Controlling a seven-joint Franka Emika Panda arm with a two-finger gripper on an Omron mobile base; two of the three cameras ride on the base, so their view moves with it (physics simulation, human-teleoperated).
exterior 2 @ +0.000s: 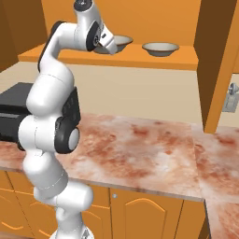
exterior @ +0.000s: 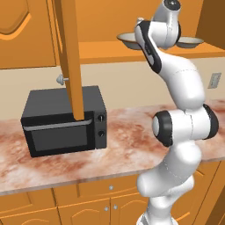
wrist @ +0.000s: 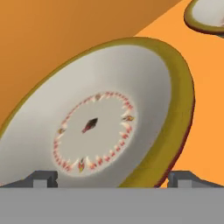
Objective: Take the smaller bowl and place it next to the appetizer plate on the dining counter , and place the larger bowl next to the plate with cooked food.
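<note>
Open gripper (wrist: 112,179) over smaller bowl (wrist: 100,127)

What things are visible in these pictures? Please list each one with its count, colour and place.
bowls: two, cream with olive-yellow rims, on the orange cabinet shelf; the left bowl, the right bowl
microwave: one, black, on the wall counter
wall counter: one, pinkish-brown marbled top, orange cupboards below
cabinet doors: two, orange, open, one above the microwave, one at the shelf's right end
wall socket: one, grey, on the beige wall
robot arm: one, white with dark joints; gripper open, fingers either side of the left bowl
</note>
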